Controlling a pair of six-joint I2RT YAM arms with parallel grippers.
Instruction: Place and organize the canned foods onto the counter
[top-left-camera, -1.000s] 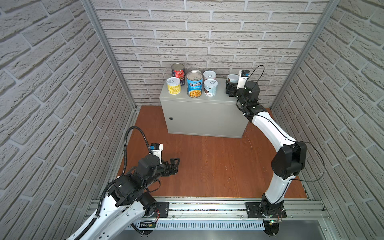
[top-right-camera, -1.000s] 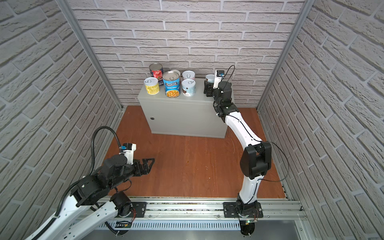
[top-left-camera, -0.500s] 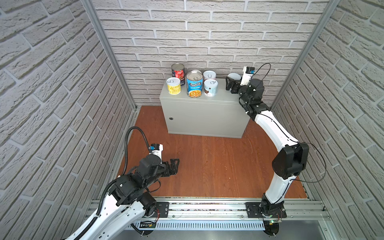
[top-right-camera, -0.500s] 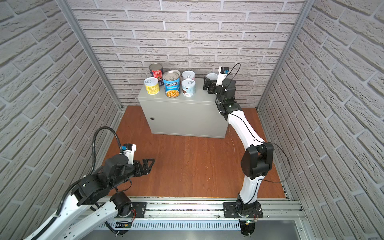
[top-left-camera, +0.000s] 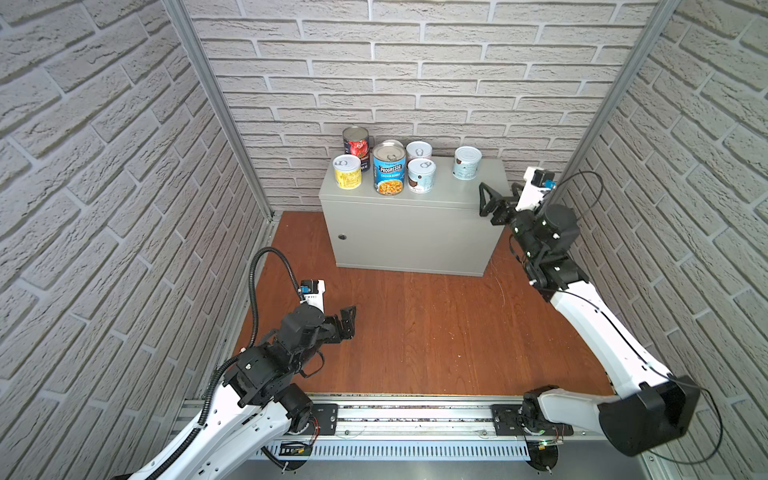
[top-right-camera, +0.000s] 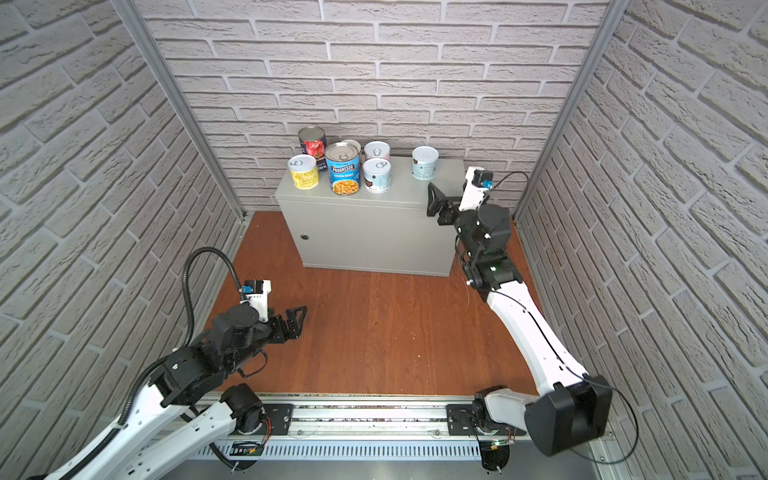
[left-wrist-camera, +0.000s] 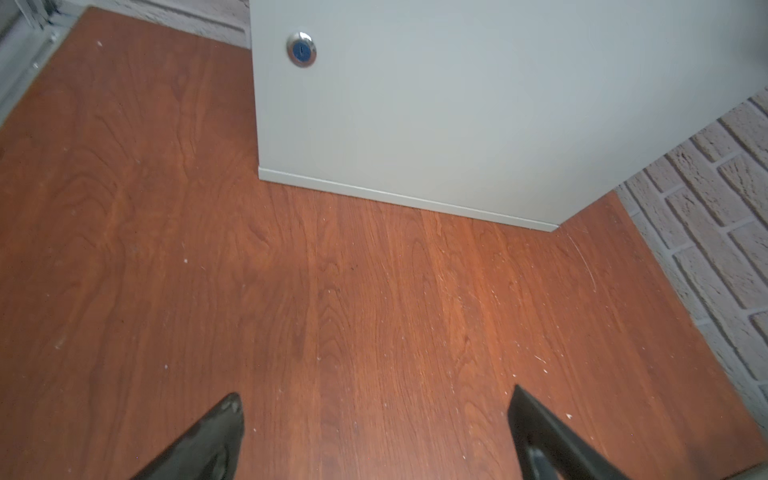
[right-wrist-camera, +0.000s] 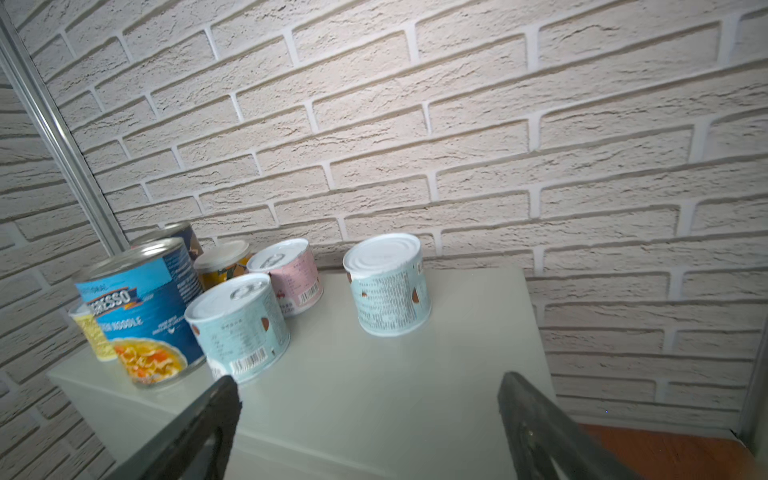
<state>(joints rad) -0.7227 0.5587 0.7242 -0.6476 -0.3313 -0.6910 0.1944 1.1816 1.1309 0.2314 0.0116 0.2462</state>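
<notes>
Left gripper (top-left-camera: 347, 319) hangs low over the floor (top-left-camera: 415, 332), jaws spread wide with nothing between them, well short of the counter (top-left-camera: 415, 232). My guess is it's parked there to keep out of the way, since I can't spot any can on the floor for it to fetch.

Up on the counter, six cans are bunched at the left end, toward the wall (top-left-camera: 415, 83), all upright. The yellow can (top-left-camera: 347, 171) sits at the front left with the tomato can (top-left-camera: 356, 143) behind it. Progresso (top-left-camera: 388, 170) is up front, with a second yellow can (right-wrist-camera: 222, 259) tucked behind it. The pink can (top-left-camera: 419, 150) is at the back and the pale can (top-left-camera: 421, 174) stands in front of it, just beside Progresso. Packing them tight like that leaves the right half free, I reckon.

The lone can (top-left-camera: 467, 162) stands upright further right, apart from the bunch. If "organize" means one neat group, it probably wants nudging in.

Right gripper (top-left-camera: 498, 194) hovers off the counter's right front corner. Its jaws are wide apart and empty, aimed toward the lone can but clear of it. That spot gives it a straight line in without clipping the others.
</notes>
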